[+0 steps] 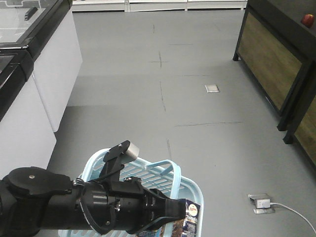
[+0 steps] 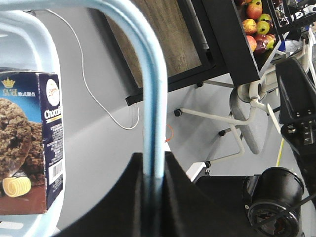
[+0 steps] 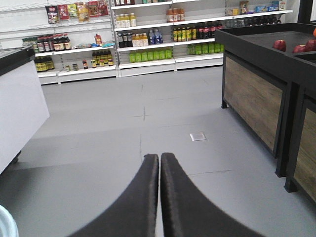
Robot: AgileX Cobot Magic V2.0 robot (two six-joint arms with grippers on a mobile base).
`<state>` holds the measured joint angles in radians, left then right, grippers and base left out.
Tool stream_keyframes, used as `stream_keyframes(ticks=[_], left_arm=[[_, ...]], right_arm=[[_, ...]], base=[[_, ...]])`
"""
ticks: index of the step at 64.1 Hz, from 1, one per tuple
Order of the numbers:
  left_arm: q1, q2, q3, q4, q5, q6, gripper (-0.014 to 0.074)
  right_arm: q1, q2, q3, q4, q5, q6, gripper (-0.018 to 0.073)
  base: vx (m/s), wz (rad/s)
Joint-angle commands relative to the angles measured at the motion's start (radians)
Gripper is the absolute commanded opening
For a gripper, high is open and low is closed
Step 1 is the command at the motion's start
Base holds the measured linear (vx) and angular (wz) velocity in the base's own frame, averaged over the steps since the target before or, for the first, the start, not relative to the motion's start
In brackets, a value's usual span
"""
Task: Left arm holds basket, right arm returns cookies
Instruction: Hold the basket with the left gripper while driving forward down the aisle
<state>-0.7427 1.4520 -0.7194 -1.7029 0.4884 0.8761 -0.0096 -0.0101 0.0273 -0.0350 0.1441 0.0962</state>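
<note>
Observer: Progress to be logged. What is done, what is left?

Recorder: Hold is judged done. Basket (image 1: 143, 173) is gripped by the left arm (image 1: 49, 202); its handle (image 2: 150, 98) is seen pinched between the left jaws. Cookies (image 2: 29, 143) are stood upright inside the basket, close against its wall and near the gripped handle. Box is not yet taken out, so the return is judged wholly left.

Observer: Right side?

Recorder: Right jaws are pressed together with nothing between them. They are pointed down the aisle toward the shelves (image 3: 148, 44), which are well apart. Only a sliver of basket rim is caught low at the left of that view. A reach back to the box is judged to be needed first.

Observer: Materials, shapes?

Recorder: Basket is noted as light blue plastic, smooth, with slatted openwork sides and a rounded loop handle. Cookies are packed in dark navy cardboard with flat printed faces, square corners and a white barcode panel on the narrow side. Box is judged rigid but easily dented if squeezed hard. Jaws are matte black and tapered. Floor (image 1: 197, 98) is grey, smooth and faintly scored.
</note>
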Motion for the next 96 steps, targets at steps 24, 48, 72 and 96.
stream_keyframes(ticks=[24,48,72,96], left_arm=[[-0.004,-0.042,-0.028,-0.065,0.031,0.018,-0.0006],[-0.004,-0.042,-0.028,-0.065,0.031,0.018,-0.0006],[-0.004,-0.042,-0.028,-0.065,0.031,0.018,-0.0006],[-0.004,-0.042,-0.028,-0.065,0.031,0.018,-0.0006]], right_arm=[[0.001,-0.012,0.003,-0.010,-0.075,-0.002,-0.0008],[0.001,-0.012,0.003,-0.010,-0.075,-0.002,-0.0008],[0.001,-0.012,0.003,-0.010,-0.075,-0.002,-0.0008],[0.001,-0.012,0.003,-0.010,-0.075,-0.002,-0.0008]], base=[[0.23,-0.10],[0.25,0.02],[0.24,0.01],[0.28,0.01]])
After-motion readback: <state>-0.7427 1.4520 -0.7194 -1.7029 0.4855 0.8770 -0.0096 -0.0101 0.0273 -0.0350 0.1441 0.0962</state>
